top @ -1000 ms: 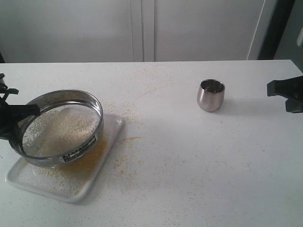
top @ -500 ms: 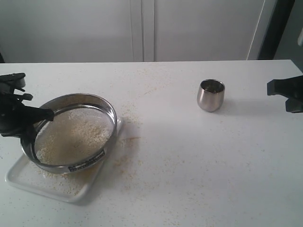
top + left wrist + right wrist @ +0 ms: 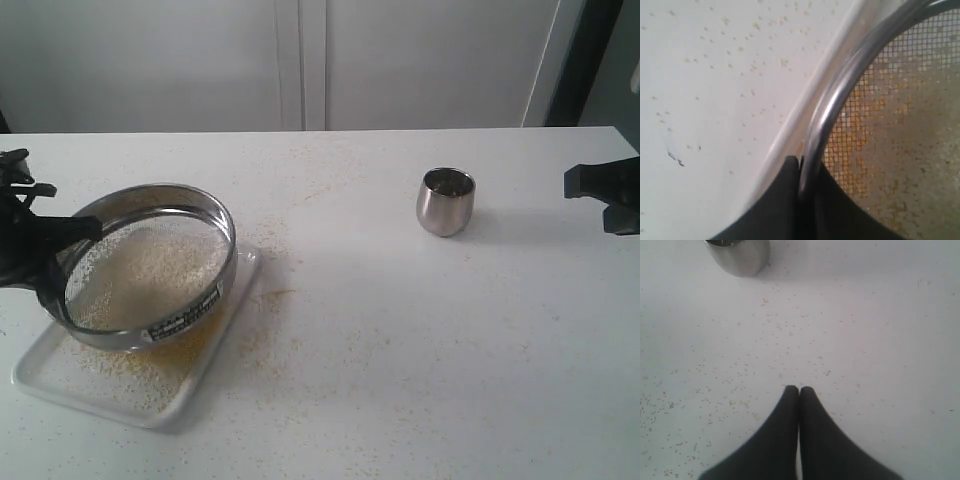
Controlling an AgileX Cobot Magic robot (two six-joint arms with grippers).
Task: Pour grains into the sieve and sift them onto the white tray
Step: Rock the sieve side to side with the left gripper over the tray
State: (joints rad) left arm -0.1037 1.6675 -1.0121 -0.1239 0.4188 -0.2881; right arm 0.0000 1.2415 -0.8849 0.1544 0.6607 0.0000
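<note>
Steel sieve (image 3: 226,284) rim pinched betw. L tool (image 3: 801,168) tips, over white tray (image 3: 68,381); R tool (image 3: 799,390) closed, empty.

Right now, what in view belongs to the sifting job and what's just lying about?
Job: sieve, held over the white tray; grains in it; left gripper, shut on the sieve's rim.
Lying about: small steel cup, standing apart; right gripper, shut, empty; stray grains on the table.

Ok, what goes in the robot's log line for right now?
left end effector: shut on sieve rim | sieve: over white tray | grains: whitish in sieve, yellow on tray | right end effector: shut, empty
</note>
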